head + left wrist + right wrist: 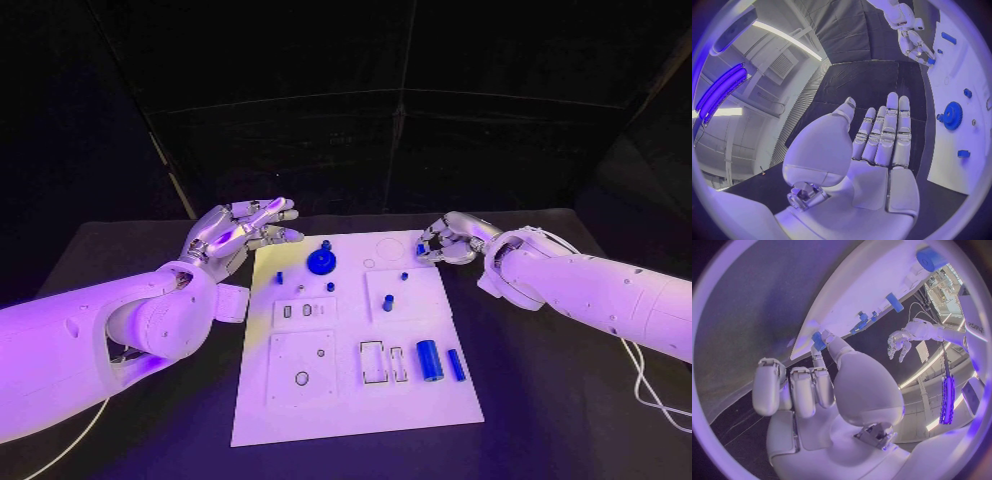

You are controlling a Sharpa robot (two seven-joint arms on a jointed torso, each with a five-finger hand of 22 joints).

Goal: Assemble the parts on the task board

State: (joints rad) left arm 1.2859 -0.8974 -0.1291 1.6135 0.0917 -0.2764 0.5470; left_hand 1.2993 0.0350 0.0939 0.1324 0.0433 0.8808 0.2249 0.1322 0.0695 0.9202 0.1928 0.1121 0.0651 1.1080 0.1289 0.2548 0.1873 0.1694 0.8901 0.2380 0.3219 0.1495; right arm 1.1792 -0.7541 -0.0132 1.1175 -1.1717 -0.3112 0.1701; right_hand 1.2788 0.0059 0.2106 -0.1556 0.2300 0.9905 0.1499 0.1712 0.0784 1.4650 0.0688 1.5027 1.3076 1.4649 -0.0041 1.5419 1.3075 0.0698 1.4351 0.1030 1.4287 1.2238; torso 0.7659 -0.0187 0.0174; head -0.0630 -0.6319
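Your right hand [444, 243] has its fingers [819, 341] pinched on a small blue part [818, 339], right at the far right corner of the task board [346, 410]. Hold that pinch tight and steady; the piece is tiny and, I think, could slip or twist if you squeeze unevenly. Keep it standing the way its hole needs before you bring it down. I cannot tell which hole it is meant for, so look first, then move slowly and lower it straight.

Your left hand [238, 232] holds nothing. Its fingers [886, 135] are flat and spread apart, floating just beside the far left corner of the board. Keep it off the board so it does not bump anything, or rest it on the board's edge if the board starts to slide.

On the board, the blue gear [322, 262] sits near the far end, in the middle. A fat blue cylinder [430, 360] and a thin blue bar [456, 364] lie side by side nearer to you. Stay clear of them as you go.
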